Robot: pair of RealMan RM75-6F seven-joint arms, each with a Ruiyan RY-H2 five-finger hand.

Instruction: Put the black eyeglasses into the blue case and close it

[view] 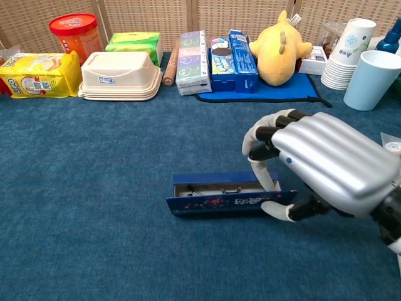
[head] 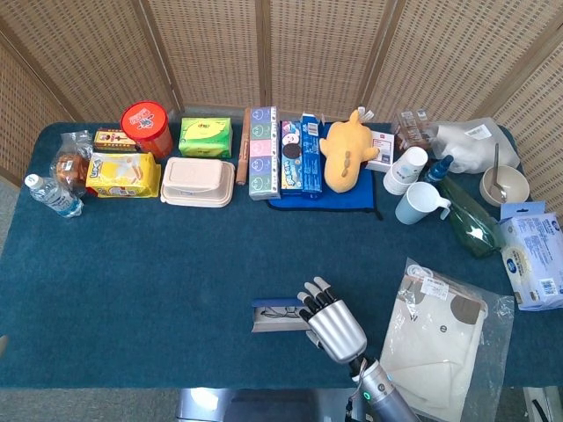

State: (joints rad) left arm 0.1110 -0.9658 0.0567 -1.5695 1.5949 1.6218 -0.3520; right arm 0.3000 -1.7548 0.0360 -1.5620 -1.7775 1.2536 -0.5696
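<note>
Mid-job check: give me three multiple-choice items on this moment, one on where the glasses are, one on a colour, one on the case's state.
1. Where are the glasses?
A. inside the case
B. on the cloth
C. by the plush toy

2. What colour is the mug at far right?
A. red
B. light blue
C. black

3. How is the case?
A. wide open
B. partly closed
C. fully shut

Key: 1 A, the frames show through the case's opening. 2 B, the chest view shows it pale blue. 3 B, the right hand holds its end, a narrow gap left.
</note>
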